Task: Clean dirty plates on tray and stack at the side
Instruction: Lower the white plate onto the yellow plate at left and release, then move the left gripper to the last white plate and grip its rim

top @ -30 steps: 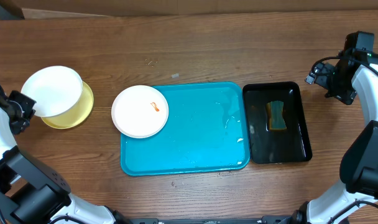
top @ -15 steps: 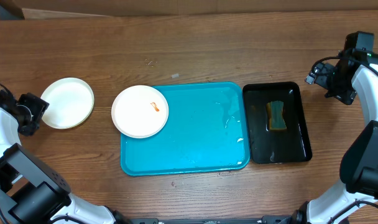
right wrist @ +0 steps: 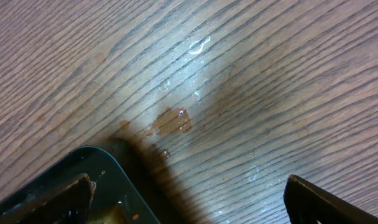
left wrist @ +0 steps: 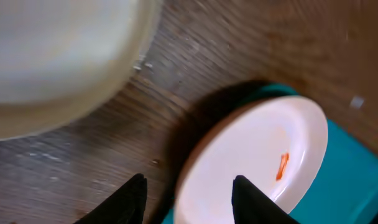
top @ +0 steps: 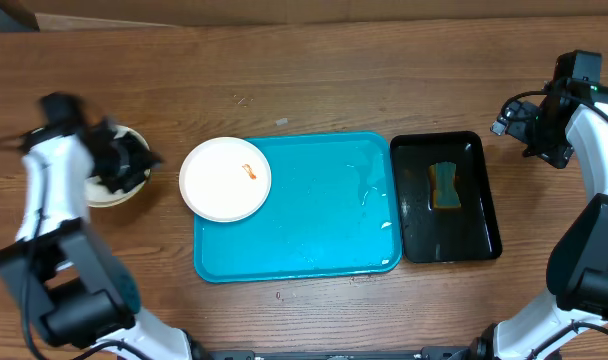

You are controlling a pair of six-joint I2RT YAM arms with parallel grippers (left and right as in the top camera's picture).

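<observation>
Across the wooden desk (top: 314, 80) the stack (left wrist: 52, 56) has gained a plate — the left hand (left wrist: 188, 186), open and empty, swings toward the last smeared plate (top: 225, 179).

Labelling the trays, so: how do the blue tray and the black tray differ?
The blue tray is larger than the black tray. The blue tray carries a smeared white plate overhanging its left edge; the black tray holds a sponge. Both are rectangular with rounded corners.
</observation>
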